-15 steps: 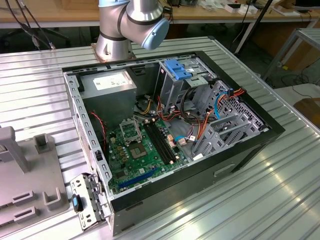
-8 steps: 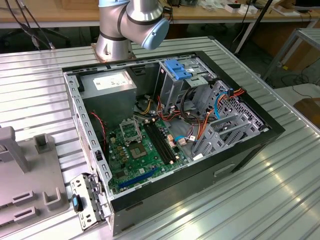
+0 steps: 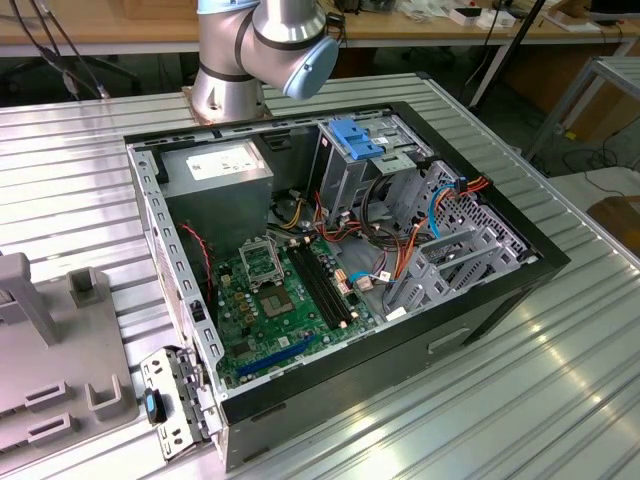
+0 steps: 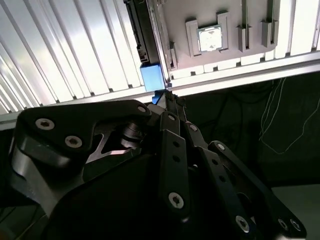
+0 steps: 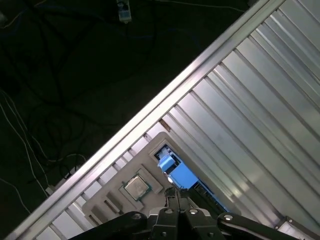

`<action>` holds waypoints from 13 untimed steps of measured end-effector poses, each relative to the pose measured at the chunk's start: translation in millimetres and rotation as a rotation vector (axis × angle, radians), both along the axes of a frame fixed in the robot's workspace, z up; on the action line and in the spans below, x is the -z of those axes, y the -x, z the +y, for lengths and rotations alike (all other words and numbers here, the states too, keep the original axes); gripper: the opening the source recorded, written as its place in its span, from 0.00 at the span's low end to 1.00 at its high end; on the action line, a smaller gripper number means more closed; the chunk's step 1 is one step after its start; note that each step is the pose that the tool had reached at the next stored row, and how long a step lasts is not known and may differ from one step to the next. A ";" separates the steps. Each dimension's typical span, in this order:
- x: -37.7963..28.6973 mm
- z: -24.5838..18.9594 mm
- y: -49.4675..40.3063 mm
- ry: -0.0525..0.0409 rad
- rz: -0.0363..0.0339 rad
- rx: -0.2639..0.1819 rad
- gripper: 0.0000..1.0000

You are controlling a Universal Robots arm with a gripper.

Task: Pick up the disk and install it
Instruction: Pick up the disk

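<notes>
Workshop: wooden benches (image 3: 130,30) at 12 o'clock in the exterior view, cable-strewn dark floor (image 5: 75,75). Ribbed aluminium tabletop (image 3: 560,400) bearing open computer case (image 3: 330,400); grey fixture tray (image 3: 100,340) at its 8 o'clock. Disk (image 4: 150,76) on edge in tray, beside processor chip (image 4: 210,39). Fingers (image 4: 170,140) pressed together, empty, apart from disk.

Under me: ribbed aluminium table (image 3: 560,400), glare streaks on the slats. Wooden bench (image 3: 100,28) along the back, cables (image 3: 55,62) hanging below it. Past the table edge: dark floor (image 5: 75,60), loose wires (image 5: 27,150).
</notes>
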State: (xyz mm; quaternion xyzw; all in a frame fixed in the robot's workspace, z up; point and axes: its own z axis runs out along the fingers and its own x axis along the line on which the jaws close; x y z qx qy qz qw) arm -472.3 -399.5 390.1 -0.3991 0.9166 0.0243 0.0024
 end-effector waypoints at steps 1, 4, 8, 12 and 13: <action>-0.1 0.0 0.0 0.0000 0.0001 -0.010 0.11; 0.0 0.0 0.0 0.0000 0.0000 -0.041 0.11; 0.0 0.0 0.0 0.0001 0.0001 -0.130 0.11; 0.0 0.0 0.0 0.0000 0.0000 -0.180 0.11; 0.0 0.0 0.0 0.0000 0.0000 -0.189 0.11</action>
